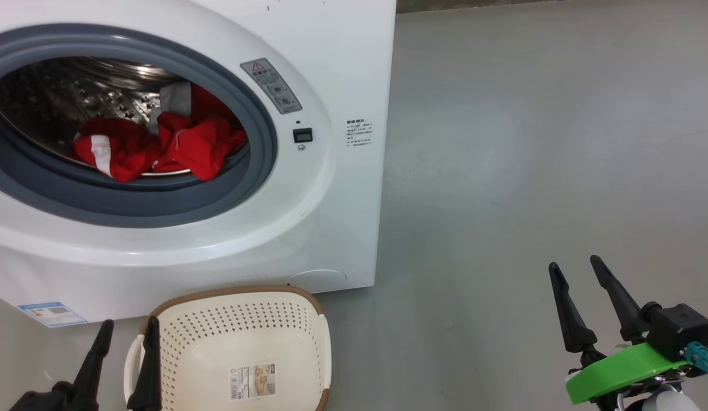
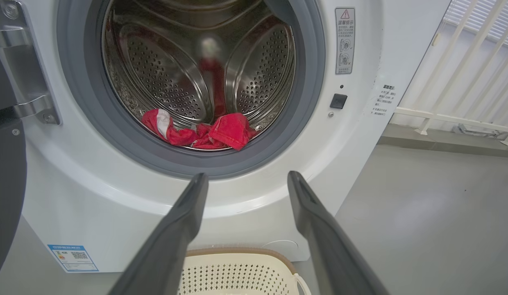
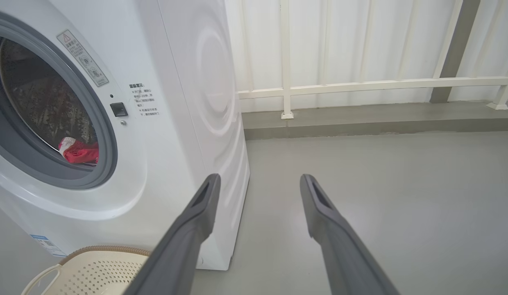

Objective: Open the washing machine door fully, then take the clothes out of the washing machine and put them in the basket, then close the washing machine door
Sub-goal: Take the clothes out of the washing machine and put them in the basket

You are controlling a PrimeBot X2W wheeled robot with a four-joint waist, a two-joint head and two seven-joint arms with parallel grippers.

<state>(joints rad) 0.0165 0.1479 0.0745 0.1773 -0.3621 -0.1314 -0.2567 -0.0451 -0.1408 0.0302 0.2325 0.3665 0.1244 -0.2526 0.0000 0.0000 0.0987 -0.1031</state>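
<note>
Washing machine (image 1: 342, 217) stands before you, its door (image 2: 6, 196) swung open at your left. Your basket (image 1: 217, 354) sits on the floor (image 1: 502, 171) just in front, a paper label (image 1: 252, 381) on its bottom. Your left gripper (image 1: 129, 322) hovers at the basket's left edge, fingers spread wide, gripping nothing; your right gripper (image 1: 574, 262) hangs over the floor, well right, equally wide, empty. Red clothes (image 1: 182, 148) lie heaped in the drum (image 2: 176, 73)
</note>
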